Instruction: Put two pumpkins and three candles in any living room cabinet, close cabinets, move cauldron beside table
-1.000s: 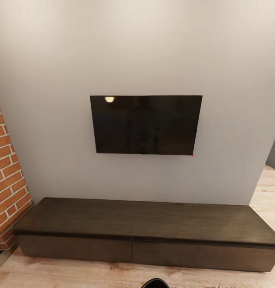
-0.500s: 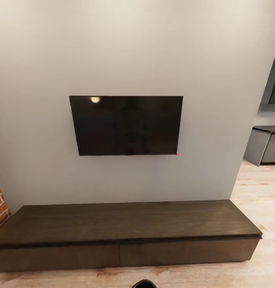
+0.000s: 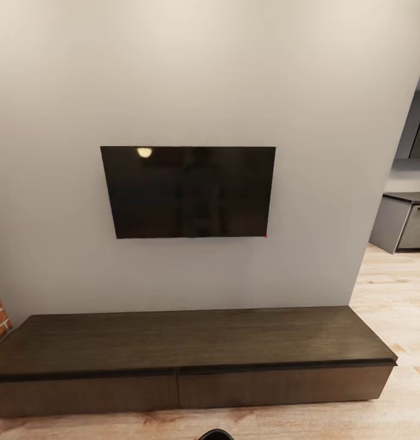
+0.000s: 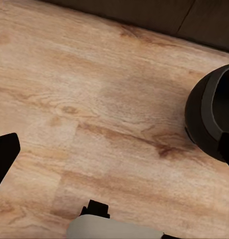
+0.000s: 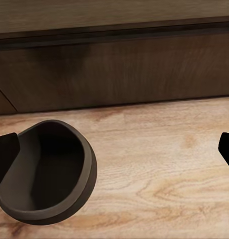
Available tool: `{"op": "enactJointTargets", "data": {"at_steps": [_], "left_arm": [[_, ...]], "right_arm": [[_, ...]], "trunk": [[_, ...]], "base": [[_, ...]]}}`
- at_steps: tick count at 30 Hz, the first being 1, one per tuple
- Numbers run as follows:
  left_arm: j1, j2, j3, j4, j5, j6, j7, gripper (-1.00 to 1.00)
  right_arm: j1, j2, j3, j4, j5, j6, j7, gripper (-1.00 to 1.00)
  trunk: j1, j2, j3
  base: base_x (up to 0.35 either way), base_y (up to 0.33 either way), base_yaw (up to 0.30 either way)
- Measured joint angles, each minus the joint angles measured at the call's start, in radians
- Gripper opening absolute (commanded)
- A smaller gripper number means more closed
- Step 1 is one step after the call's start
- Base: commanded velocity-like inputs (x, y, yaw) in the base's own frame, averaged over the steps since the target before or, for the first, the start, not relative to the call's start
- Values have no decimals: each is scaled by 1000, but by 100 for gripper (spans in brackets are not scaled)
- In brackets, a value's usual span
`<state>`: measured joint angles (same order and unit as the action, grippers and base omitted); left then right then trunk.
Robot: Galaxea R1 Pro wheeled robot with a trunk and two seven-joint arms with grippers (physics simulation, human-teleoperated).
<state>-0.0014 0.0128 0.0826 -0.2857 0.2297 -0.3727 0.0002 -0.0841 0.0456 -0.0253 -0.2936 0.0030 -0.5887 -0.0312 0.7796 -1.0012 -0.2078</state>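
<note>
Since the previous frames the head view has swung rightward, nothing itself moving; cabinet closed; cauldron sits on the floor beside the right gripper's spread fingers; left gripper likewise spread.

Black TV on grey wall; wood floor.

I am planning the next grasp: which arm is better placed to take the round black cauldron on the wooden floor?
Right, probably. The round black cauldron lies almost whole before the open right gripper, its rim beside one finger; before the left gripper less of it shows.
</note>
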Motion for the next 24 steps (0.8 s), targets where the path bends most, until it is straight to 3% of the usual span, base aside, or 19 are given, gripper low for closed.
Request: {"op": "enactJointTargets", "data": {"at_steps": [6,24], "left_arm": [[0,0,0,0,22,8,8,100],[0,1,0,-1,22,32,8,100]], "right_arm": [[0,1,0,0,1,-5,0,100],[0,0,0,-5,1,-5,-1,100]], "trunk": [[23,-42,-19],[92,-168,-93]], "base": [[0,0,0],[0,0,-5]]}}
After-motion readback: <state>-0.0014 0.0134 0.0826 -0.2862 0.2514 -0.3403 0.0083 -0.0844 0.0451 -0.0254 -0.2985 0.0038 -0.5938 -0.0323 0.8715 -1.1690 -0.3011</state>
